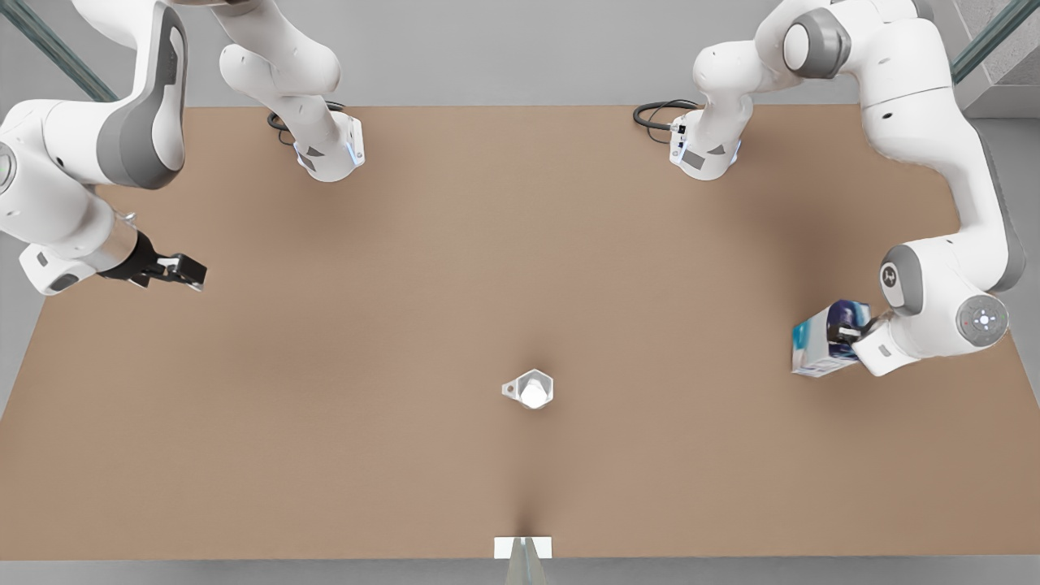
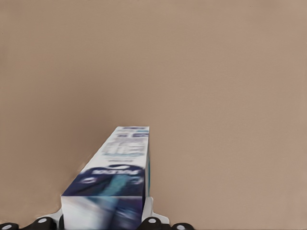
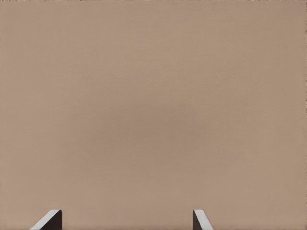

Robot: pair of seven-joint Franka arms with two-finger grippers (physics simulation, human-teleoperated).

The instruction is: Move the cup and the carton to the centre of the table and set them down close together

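The silvery faceted cup (image 1: 532,388) stands upright on the light-brown table (image 1: 390,341), a little in front of the table's middle, its white inside showing. The white, blue and teal carton (image 1: 819,343) is at the front view's right edge, tilted, with my left gripper (image 1: 847,331) shut on it. In the left wrist view the carton (image 2: 120,165) stretches away from the fingers over bare tabletop. My right gripper (image 1: 185,273) waits at the front view's left, far from the cup. It is open, with both fingertips (image 3: 49,219) spread wide over bare table.
Both arm bases (image 1: 329,154) (image 1: 705,154) stand at the table's back edge, each with a dark cable beside it. A small white plate (image 1: 522,547) with a grey post sits at the middle of the front edge. Open tabletop lies between the carton and the cup.
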